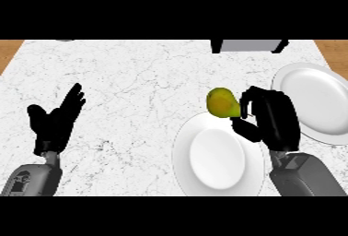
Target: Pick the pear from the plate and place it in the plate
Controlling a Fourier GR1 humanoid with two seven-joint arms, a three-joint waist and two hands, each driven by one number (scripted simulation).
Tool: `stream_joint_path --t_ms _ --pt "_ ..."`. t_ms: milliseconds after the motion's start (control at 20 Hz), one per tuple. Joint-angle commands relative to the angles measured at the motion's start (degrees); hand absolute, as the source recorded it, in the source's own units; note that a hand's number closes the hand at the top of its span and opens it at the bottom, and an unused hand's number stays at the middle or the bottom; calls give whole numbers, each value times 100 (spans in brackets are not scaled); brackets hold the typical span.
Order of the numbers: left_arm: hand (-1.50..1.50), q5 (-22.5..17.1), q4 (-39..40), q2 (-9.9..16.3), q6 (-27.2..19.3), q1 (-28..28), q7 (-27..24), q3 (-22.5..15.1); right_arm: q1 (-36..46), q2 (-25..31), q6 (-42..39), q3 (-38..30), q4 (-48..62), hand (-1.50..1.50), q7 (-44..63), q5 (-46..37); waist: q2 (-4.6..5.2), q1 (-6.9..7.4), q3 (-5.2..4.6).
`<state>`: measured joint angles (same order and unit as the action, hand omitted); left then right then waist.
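From my station I see the white marbled bench [149, 83] filling most of the frame, with a strip of wooden floor [10, 50] showing past its upper left and upper right corners. A dark-legged grey object [248, 45] sits at the top edge right of centre; I can't tell what it is. The widest open stretch of bench runs through the centre and upper left of the frame, between my two arms. On the right side things are crowded: one white plate [221, 159] lies at lower centre-right, and a second white plate [316, 103] lies at the right edge, partly cut off by the frame. My right hand [272, 117] sits between these two plates, its grey forearm coming up from the lower right corner and overlapping the near plate's right rim. Its fingers are curled round the pear [222, 102], pinching it from the right; the yellow-green pear shows just above the near plate's upper rim, at centre-right of the frame. I can't tell whether the pear touches the bench or is lifted off it. My left hand [58, 120] rests at the left of the frame, fingers straight and up, holding nothing.
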<state>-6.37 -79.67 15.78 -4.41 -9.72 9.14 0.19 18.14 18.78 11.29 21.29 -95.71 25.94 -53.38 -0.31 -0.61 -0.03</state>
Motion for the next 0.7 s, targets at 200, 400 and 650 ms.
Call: stream_joint_path --t_ms 200,400,650 --pt "0 112 -269 -83 36 378 -157 -20 -264 163 466 -1346 -185 150 -50 453 27 71 6" --pt "0 -79 -314 88 323 285 18 161 -266 222 513 -2008 62 150 -362 1080 30 71 6" --pt "0 -51 -140 18 429 334 -283 250 -16 803 266 -2885 925 150 -926 1488 36 87 4"
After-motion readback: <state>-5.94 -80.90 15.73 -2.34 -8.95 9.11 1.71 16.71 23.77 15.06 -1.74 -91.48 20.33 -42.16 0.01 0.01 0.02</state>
